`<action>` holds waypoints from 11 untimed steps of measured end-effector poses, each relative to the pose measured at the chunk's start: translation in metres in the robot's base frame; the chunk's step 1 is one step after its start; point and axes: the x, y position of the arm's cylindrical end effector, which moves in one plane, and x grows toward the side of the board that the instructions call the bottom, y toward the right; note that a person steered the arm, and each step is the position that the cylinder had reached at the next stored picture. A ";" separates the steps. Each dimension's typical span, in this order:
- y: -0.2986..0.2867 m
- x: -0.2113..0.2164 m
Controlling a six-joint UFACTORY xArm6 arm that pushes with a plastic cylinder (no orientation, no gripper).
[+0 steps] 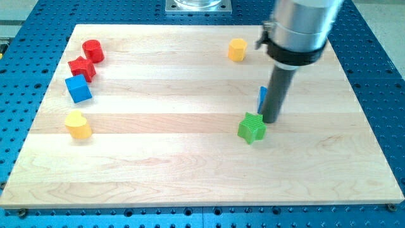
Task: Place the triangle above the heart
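- The tip (269,121) rests on the board (190,164); the rod has no jaws.
- The blue triangle (262,97), mostly hidden, touches the rod at eleven o'clock.
- The yellow heart (78,124) lies well apart at nine o'clock.
- The green star (252,128) sits just beside the tip at eight o'clock.

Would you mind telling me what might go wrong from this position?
My tip sits between the green star and a blue block mostly hidden behind the rod, so its triangle shape can't be confirmed. Pushing toward the yellow heart, far to the view's left, could drag the star along, or the block may slip off my tip.
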 end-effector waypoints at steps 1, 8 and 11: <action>0.044 -0.019; -0.041 -0.098; -0.258 -0.035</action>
